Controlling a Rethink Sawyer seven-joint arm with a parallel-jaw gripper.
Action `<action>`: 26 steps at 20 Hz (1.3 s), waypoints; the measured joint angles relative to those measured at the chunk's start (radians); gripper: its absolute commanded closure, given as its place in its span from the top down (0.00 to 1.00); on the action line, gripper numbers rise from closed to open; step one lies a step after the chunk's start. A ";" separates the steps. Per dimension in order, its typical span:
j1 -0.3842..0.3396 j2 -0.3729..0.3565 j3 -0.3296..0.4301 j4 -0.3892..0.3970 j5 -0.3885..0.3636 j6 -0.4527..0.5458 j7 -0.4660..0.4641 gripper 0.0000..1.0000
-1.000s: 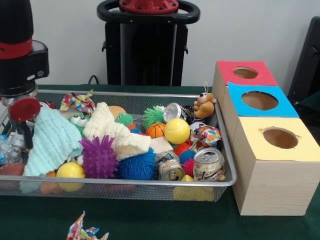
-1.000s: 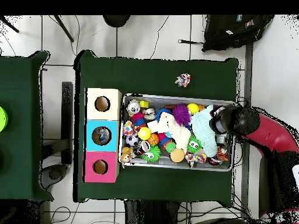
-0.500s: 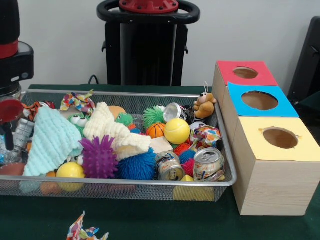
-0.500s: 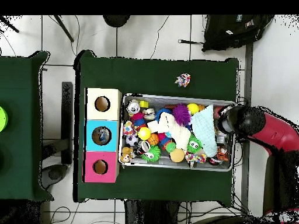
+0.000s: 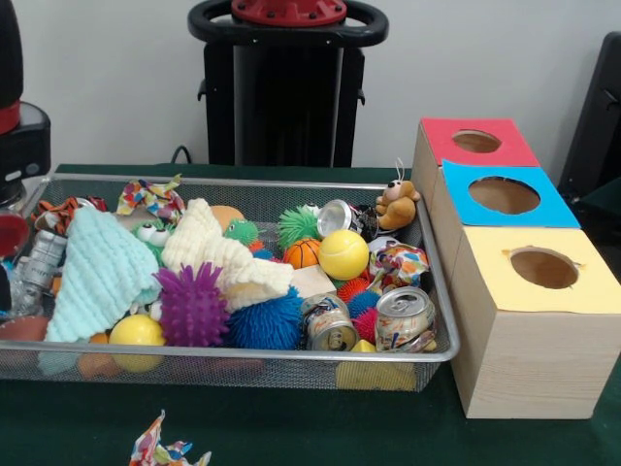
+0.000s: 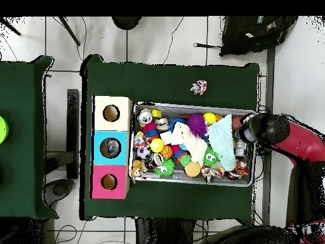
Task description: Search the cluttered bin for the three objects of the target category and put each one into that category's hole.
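Three crushed metal cans [image 5: 403,318] and two smooth yellow balls [image 5: 343,254] crowd the wire-mesh bin [image 5: 243,367]; the gripper [image 6: 244,131] fingers' state cannot be told.

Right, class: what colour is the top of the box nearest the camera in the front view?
Yellow: the box top shows best in the front view.

You've got a green-clothed surface [image 5: 291,427] carrying a wire mesh bin [image 5: 243,373], a wooden three-hole box [image 5: 524,340] just beside it, and a loose multicoloured toy [image 6: 198,87] lying apart.
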 measured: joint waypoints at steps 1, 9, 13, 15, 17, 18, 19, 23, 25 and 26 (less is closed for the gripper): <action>0.000 0.004 0.000 -0.002 0.000 0.000 0.000 1.00; 0.000 0.032 0.000 -0.003 -0.002 0.036 0.000 1.00; 0.000 0.034 0.000 -0.003 -0.003 0.062 0.000 1.00; -0.001 0.034 -0.001 -0.003 -0.004 0.074 0.000 1.00; 0.000 0.034 -0.002 -0.001 -0.005 0.079 0.000 1.00; 0.000 0.034 -0.004 0.000 -0.005 0.079 0.000 1.00; -0.001 0.034 -0.005 0.001 -0.005 0.080 0.000 1.00; 0.000 0.034 -0.016 0.005 -0.005 0.080 0.000 1.00; -0.001 0.035 -0.023 0.005 -0.006 0.080 0.000 1.00; -0.001 0.036 -0.028 0.005 -0.005 0.079 0.000 1.00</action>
